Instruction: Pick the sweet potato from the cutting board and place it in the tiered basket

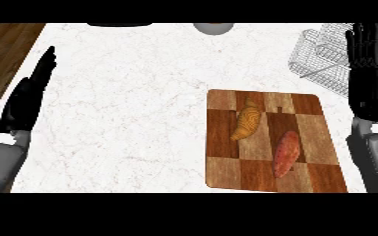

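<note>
A reddish-brown sweet potato (286, 153) lies lengthwise on the right half of a checkered wooden cutting board (221, 152). Beside it, toward the board's middle, lies a golden croissant-like pastry (247, 122). The wire tiered basket (321, 60) stands at the counter's far right, behind the board. My right hand (363, 75) is open at the right edge, fingers straight and pointing up, overlapping the basket's right side and apart from the sweet potato. My left hand (29, 97) rests open at the left edge, fingers up, holding nothing.
The white marble counter (133, 105) stretches between the left hand and the board. A grey round object (213, 28) and a dark object (119, 24) peek in at the far edge. Wooden floor (16, 40) shows past the counter's left edge.
</note>
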Motion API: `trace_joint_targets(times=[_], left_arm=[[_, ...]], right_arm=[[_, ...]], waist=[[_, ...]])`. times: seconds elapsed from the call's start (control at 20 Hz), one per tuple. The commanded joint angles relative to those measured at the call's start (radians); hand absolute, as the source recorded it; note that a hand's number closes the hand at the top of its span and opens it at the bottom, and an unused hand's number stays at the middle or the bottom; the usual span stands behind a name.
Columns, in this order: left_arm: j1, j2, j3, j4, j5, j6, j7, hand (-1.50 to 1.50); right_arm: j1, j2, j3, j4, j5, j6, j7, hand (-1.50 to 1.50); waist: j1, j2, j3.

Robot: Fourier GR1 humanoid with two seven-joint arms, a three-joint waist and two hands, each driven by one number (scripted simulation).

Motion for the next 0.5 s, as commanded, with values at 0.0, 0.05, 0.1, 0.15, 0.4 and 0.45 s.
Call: trace_joint_targets(times=[0.0, 0.05, 0.1, 0.15, 0.4, 0.45], left_arm=[[0.026, -0.075, -0.013, -0.023, 0.002, 0.001, 0.007, 0.00], [0.015, -0.088, -0.020, -0.034, 0.050, -0.041, -0.014, 0.00], [0.038, -0.127, -0.033, -0.013, 0.063, -0.041, -0.046, 0.00], [0.078, -0.186, -0.076, -0.040, 0.081, -0.051, -0.060, 0.00], [0.091, -0.291, -0.140, -0.040, 0.163, -0.146, -0.080, 0.00], [0.077, -0.270, -0.105, 0.006, 0.180, -0.169, -0.083, 0.00]], right_arm=[[0.005, 0.056, -0.030, 0.041, -0.009, -0.056, 0.035, -1.50], [-0.007, 0.087, -0.004, 0.057, 0.022, -0.144, 0.138, -1.50], [0.029, 0.098, -0.035, 0.087, 0.011, -0.178, 0.148, -1.50], [0.038, 0.145, -0.036, 0.132, 0.021, -0.241, 0.164, -1.50], [0.038, 0.314, -0.024, 0.285, 0.095, -0.501, 0.247, -1.50], [0.020, 0.385, -0.018, 0.276, 0.106, -0.558, 0.170, -1.50]], waist=[[-0.002, -0.006, -0.007], [0.001, -0.006, -0.008], [-0.006, -0.003, -0.009], [0.006, 0.000, -0.010], [0.019, 0.007, -0.008], [0.010, 0.004, -0.007]])
